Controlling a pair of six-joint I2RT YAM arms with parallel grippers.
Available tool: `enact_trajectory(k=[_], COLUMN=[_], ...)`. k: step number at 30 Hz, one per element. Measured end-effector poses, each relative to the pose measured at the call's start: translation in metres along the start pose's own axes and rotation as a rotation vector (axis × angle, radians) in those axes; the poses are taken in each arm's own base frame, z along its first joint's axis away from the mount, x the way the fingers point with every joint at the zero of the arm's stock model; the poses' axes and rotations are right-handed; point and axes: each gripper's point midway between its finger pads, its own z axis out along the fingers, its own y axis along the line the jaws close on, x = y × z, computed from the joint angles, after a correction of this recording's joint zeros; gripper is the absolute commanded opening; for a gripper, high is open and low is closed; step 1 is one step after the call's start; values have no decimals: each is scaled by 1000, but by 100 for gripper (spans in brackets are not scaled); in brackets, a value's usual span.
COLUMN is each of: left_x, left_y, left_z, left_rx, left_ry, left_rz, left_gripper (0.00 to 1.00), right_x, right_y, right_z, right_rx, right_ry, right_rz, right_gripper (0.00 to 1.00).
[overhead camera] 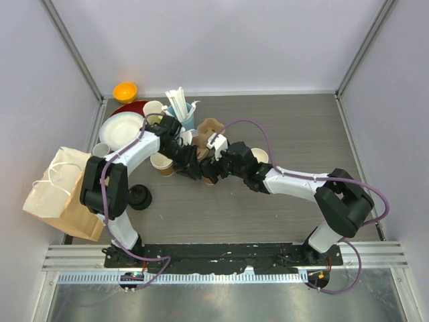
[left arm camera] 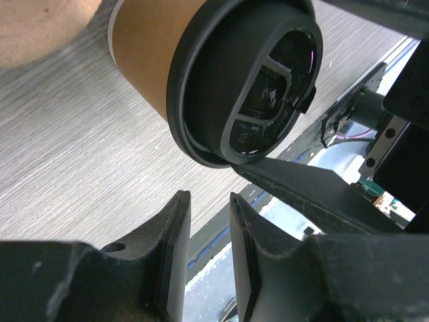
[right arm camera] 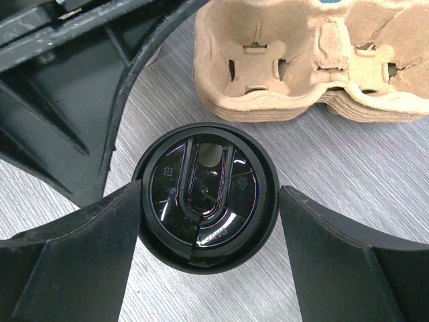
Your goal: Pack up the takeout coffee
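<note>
- Lidding looks done for one coffee: a small brown kraft paper cup with a round black plastic sip lid [right arm camera: 204, 194] stands on the table just on the near side of the moulded brown pulp cup carrier [right arm camera: 268, 107].
- The right gripper [right arm camera: 209, 218] has that cup clamped, its fingers spread wide and pressing the lid's rim from both sides.
- The left gripper [left arm camera: 210, 235], close beside the same cup, holds nothing; its jaws are only narrowly apart.
- The carrier wells that show are empty, so no cup is packed yet.
- Left to do, I judge:
  - seat this cup in the carrier;
  - lid an open kraft cup [overhead camera: 161, 163] left of the carrier;
  - lid another [overhead camera: 260, 155] right of the carrier.
- What looks like a loose black lid [overhead camera: 139, 196] lies farther left of the carrier.
</note>
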Motion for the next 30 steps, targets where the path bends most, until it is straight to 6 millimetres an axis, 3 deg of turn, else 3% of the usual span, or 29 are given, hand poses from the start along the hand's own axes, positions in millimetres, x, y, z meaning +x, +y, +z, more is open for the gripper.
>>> enact_trajectory(k=[6, 15, 20, 30], left_x=[-16, -37, -46, -48], left_y=[-5, 9, 9, 8], left_z=[3, 7, 7, 12], left_rx=[35, 71, 81, 131], left_ry=[-62, -137, -168, -176], left_rz=[-34, -141, -145, -167], left_gripper=[34, 30, 19, 10], right_x=[0, 0, 1, 4], right_y=[-2, -3, -4, -4], right_z=[0, -1, -1, -1], right_rx=[13, 19, 21, 25], right_ry=[-2, -2, -2, -7], right_rz=[9, 14, 16, 32], right_gripper=[69, 67, 63, 52])
